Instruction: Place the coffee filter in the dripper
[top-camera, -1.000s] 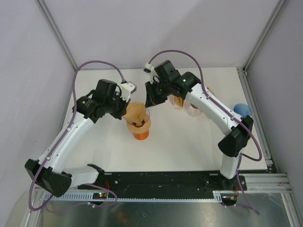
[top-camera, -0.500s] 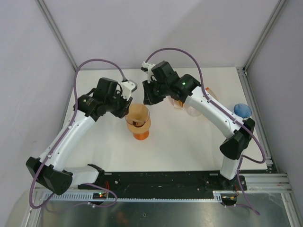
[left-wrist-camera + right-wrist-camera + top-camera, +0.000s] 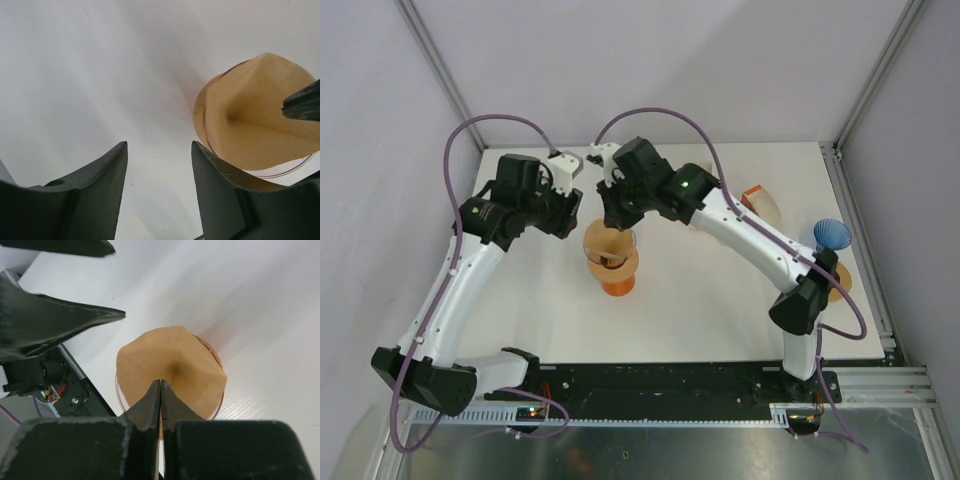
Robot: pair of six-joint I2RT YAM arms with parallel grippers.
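The brown paper coffee filter sits opened as a cone inside the orange dripper at the table's middle. My right gripper hangs just behind and above it. In the right wrist view the right gripper is shut, its tips over the filter near the hollow, and I see nothing pinched between them. My left gripper is off to the dripper's left. It shows open in the left wrist view, over bare table, with the filter up to its right.
A tan holder stands at the back right. A blue ribbed cup lies near the right edge. The left gripper's dark fingers cross the upper left of the right wrist view. White table surrounds the dripper.
The left gripper has let go of the filter, opened and drawn back to the upper left. The right gripper has moved left over the dripper and shut.
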